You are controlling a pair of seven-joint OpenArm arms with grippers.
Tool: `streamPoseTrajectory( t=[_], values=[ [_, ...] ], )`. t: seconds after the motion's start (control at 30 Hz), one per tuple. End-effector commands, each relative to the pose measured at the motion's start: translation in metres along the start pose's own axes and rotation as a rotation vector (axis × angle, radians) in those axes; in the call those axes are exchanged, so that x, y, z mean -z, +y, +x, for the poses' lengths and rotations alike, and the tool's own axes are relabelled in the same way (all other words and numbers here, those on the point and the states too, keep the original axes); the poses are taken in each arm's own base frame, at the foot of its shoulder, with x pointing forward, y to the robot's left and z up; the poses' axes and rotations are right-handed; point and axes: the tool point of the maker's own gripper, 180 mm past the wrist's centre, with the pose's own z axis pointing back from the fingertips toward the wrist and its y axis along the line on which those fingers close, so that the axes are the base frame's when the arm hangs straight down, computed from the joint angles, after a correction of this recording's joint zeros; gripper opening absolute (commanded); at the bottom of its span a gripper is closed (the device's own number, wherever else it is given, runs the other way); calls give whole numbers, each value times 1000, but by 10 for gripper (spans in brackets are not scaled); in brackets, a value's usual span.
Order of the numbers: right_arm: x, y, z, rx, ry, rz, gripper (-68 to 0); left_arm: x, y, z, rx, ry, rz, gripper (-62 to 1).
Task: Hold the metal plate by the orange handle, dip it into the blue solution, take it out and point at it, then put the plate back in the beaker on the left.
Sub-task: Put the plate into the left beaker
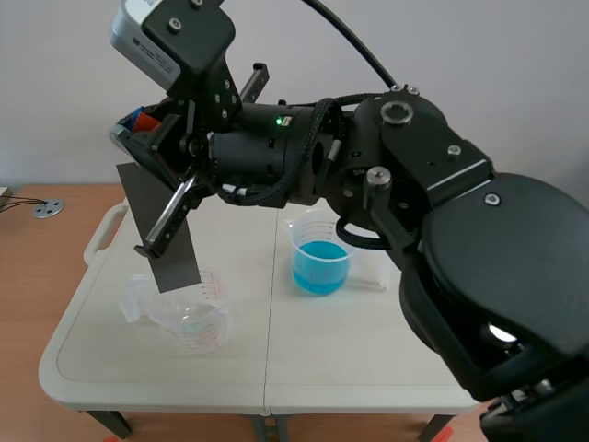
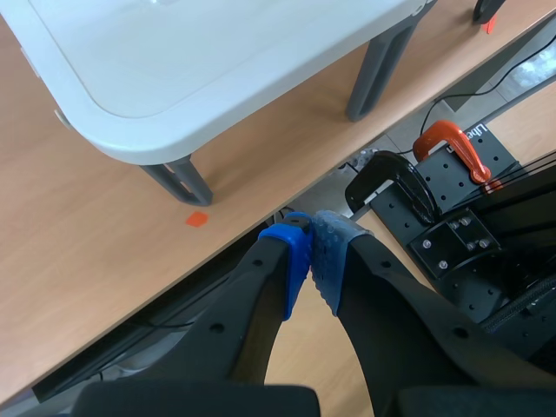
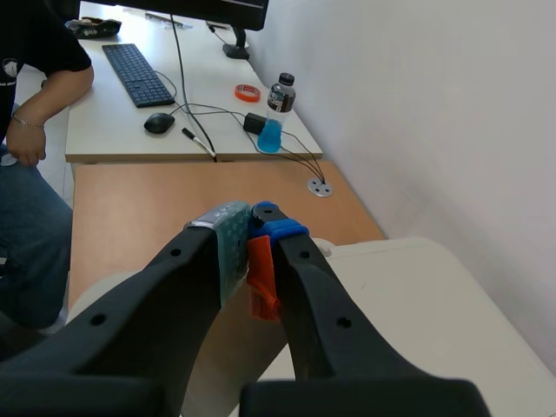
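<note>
Right arm [image 1: 479, 239] fills the foreground; right gripper [image 3: 249, 224] has its jaws clamped on the orange handle [image 3: 259, 280]. Metal plate [image 1: 161, 230] hangs tilted, lower edge seemingly at the left beaker [image 1: 195, 324] rim. Advise squaring it upright to clear that rim. Left gripper [image 2: 308, 233] closed, empty, off the table [image 2: 174, 87].

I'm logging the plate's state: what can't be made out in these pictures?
Metal plate: wet or dry is too fine to tell, scene view.
Plate below the orange handle: partly hidden behind the right gripper, right wrist view.
Left gripper: outside the scene view's edge.
</note>
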Motion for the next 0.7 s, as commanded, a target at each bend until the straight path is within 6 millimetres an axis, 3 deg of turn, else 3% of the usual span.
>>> streamPoseTrajectory(
  t=[0.0, 0.67],
  values=[
    [4, -1, 11, 0, -43, -2, -662, 2, 1, 10, 0, -35, 5, -594],
    [5, 8, -40, 93, 10, 17, -662, 2, 1, 10, 0, -34, 5, -594]
  ],
)
